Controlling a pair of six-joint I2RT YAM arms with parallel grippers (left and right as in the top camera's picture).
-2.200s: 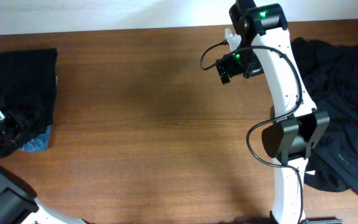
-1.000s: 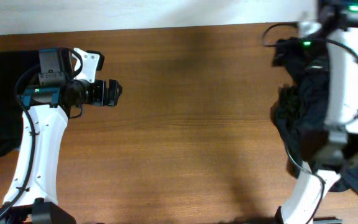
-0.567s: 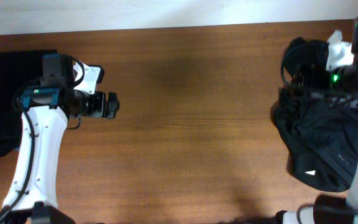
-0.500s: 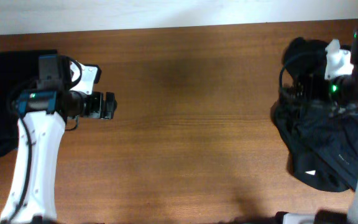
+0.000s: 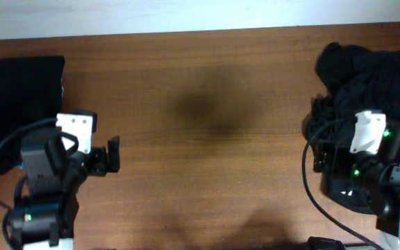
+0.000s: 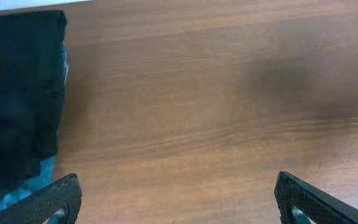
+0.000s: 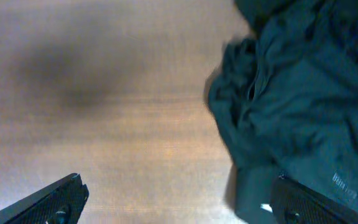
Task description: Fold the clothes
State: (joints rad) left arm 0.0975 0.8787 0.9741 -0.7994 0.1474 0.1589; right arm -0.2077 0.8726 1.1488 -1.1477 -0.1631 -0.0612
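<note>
A heap of crumpled black clothes (image 5: 373, 76) lies at the table's right end and also shows in the right wrist view (image 7: 297, 106). A flat stack of black clothes (image 5: 19, 97) lies at the left end. In the left wrist view it (image 6: 17, 93) has a strip of blue denim jeans (image 6: 8, 198) showing under its near edge. My left gripper (image 5: 110, 154) (image 6: 179, 208) is open and empty over bare wood, right of the stack. My right gripper (image 5: 318, 158) (image 7: 179, 208) is open and empty, with its right finger over the heap's near left edge.
The brown wooden table (image 5: 207, 139) runs between the two piles. A white wall strip (image 5: 186, 14) borders the far edge. Both arms stand at the near edge, left (image 5: 44, 201) and right (image 5: 394, 201).
Both arms have drawn back toward the near edge of the table. The left gripper moved off the stack and the right gripper came over from the bare wood left of the heap. Both stay empty.
</note>
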